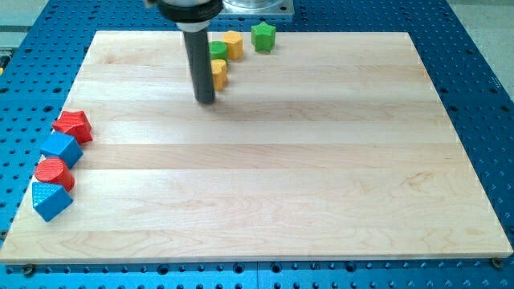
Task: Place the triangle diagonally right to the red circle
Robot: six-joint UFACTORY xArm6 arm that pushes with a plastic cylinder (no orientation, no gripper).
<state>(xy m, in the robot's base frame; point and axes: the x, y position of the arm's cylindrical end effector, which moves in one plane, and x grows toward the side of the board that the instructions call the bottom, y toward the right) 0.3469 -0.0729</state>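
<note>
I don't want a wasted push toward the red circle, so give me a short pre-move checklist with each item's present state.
1. My tip in view: ok, near the board's top edge.
2. Blue triangle located: ok, at the view's bottom left, on the board's left edge.
3. Red circle located: ok, directly above the blue triangle; whether they touch: cannot tell.
4. Tip beside the triangle: not ok, it stands far off, next to the yellow block and green block.
5. Triangle already diagonally right of the circle: not ok.
6. Blue cube and red star-like block crowd the same edge: not ok.
</note>
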